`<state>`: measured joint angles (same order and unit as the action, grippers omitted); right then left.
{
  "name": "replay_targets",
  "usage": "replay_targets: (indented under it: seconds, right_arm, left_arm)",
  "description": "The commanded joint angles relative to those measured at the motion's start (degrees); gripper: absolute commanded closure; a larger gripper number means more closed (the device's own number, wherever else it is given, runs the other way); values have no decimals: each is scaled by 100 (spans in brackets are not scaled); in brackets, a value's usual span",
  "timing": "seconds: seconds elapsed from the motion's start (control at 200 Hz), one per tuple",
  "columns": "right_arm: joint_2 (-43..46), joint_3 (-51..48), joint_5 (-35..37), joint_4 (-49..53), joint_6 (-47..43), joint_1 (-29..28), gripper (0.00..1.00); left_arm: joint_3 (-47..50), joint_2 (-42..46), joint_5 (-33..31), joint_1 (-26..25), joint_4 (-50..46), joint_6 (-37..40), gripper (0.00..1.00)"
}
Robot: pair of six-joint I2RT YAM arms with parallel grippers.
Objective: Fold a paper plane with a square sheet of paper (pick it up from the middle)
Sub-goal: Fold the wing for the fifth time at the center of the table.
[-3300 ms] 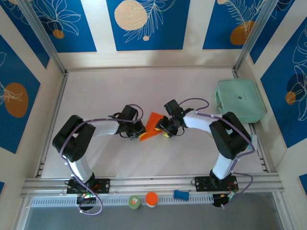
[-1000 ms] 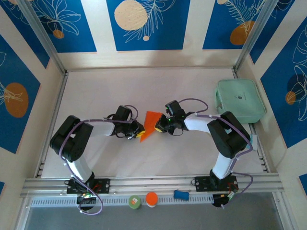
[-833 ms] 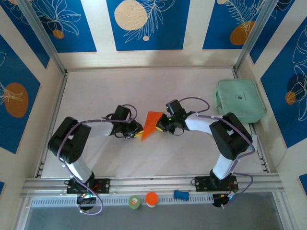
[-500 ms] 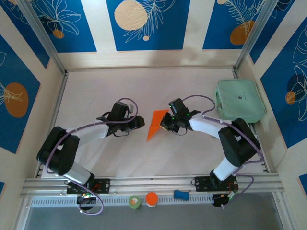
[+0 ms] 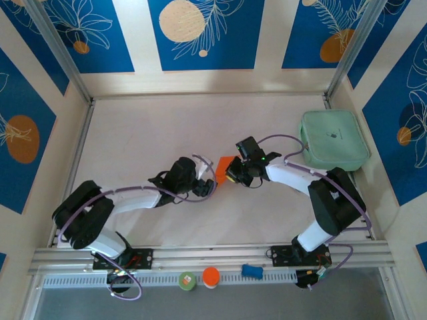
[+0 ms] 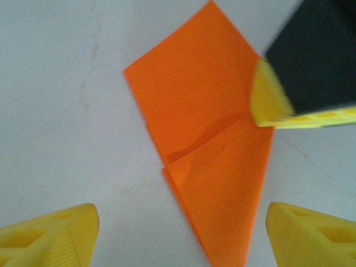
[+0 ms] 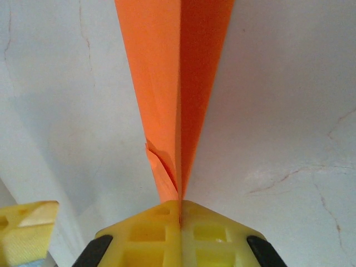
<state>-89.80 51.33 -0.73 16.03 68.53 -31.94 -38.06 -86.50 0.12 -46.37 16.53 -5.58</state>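
Paper plane (image 6: pixel 200 111) is pinched at one end by R gripper (image 7: pixel 179 218), pressed shut — L gripper (image 6: pixel 178 233) is just released, spread wide over it — re-grip prob. needed.

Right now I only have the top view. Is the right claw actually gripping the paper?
Observer: Yes. On its wrist camera the right claw is shut on the folded edge of the paper.
Operator: And is the left claw touching the paper?
Observer: No. Its wrist camera shows the left claw open, with a finger on either side of the paper's narrow end and both clear of it.
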Motion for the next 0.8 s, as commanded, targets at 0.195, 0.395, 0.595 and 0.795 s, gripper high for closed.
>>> replay_targets:
  seconds: [0.195, 0.395, 0.595, 0.795]
  right_arm:
    - [244, 100, -309, 76, 328, 149, 100]
    - [226, 88, -434, 56, 370, 217, 100]
    - [165, 114, -507, 102, 375, 234, 100]
    - [95, 131, -560, 103, 373, 233, 100]
  left_arm:
    - [-261, -802, -72, -505, 440, 1793, 30]
    - [-412, -1173, -408, -602, 645, 1986, 44]
    - [-352, -1241, -600, -610, 933, 1987, 57]
    - [-299, -1211, -527, -610, 1056, 1807, 64]
